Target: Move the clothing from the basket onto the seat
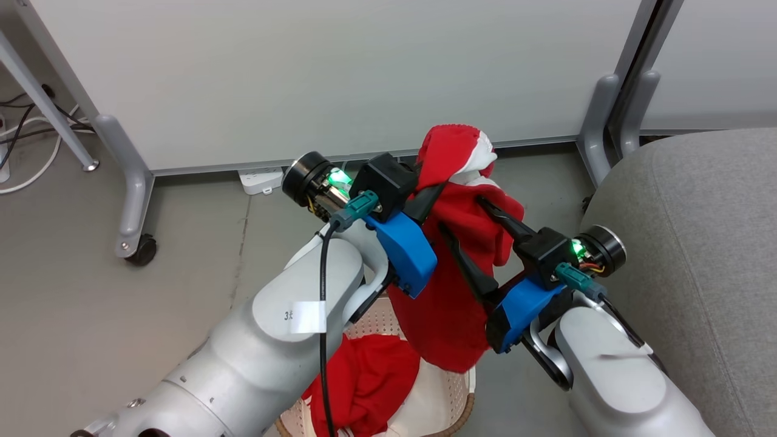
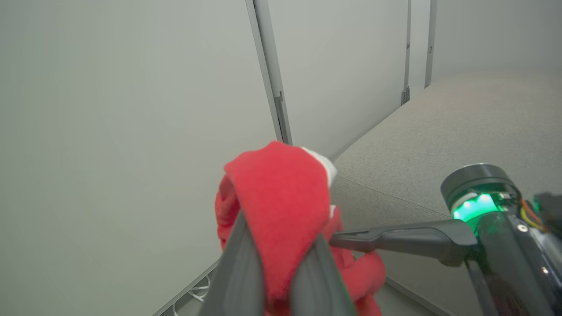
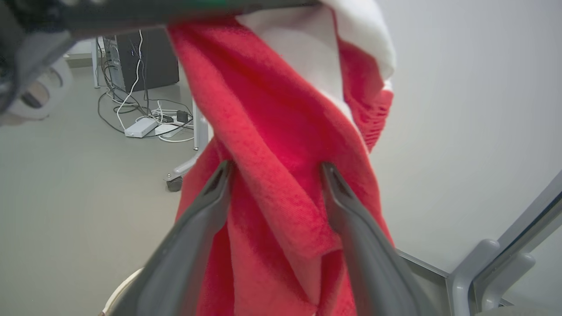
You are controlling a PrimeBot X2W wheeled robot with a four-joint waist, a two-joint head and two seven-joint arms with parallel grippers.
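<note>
The left gripper [image 1: 438,185] pinches the top of 1 red garment [image 1: 452,303], which hangs above the basket [image 1: 452,394], while the right gripper [image 3: 276,166] stands spread with a fold between its 2 fingers. Best to close it there, then swing both arms right and lower onto the seat [image 1: 698,230] before releasing. The head view shows the other garment [image 1: 364,382] lying in the basket; the left wrist view shows the seat's seam.
</note>
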